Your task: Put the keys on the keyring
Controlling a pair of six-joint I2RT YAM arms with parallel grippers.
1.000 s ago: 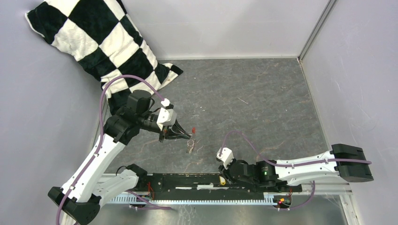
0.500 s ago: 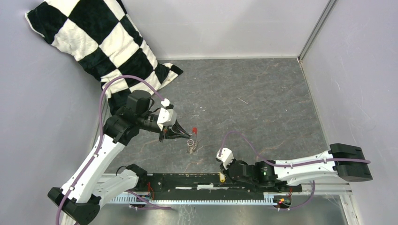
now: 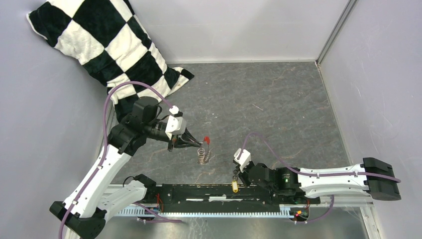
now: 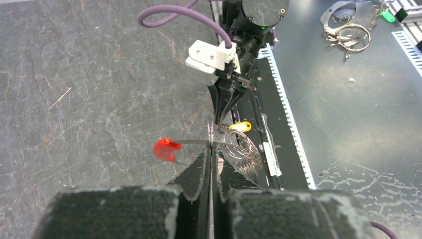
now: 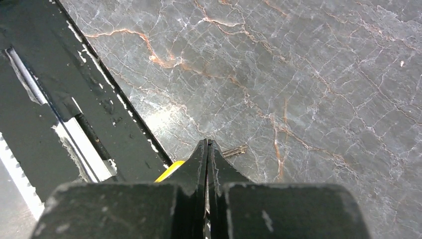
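Pinching the keyring (image 3: pixel 201 154) between closed fingers, the left gripper (image 4: pixel 210 151) holds it with the red sleeve (image 4: pixel 165 149) off to one side. The right gripper (image 4: pixel 220 118) is clamped on the key (image 4: pixel 241 126) by its metal part, and the short blade sticks out sideways across the fingers. From the key, the ring lies slightly ahead and to the left, near but apart. The blade likely needs turning toward the ring's wire.

The keyring (image 3: pixel 202 155) sits at the tip of the left gripper (image 3: pixel 197 145), left of centre. The key (image 3: pixel 235 187), in the right gripper (image 3: pixel 235 179), is right of it, by the near edge of the surface (image 3: pixel 278 109).
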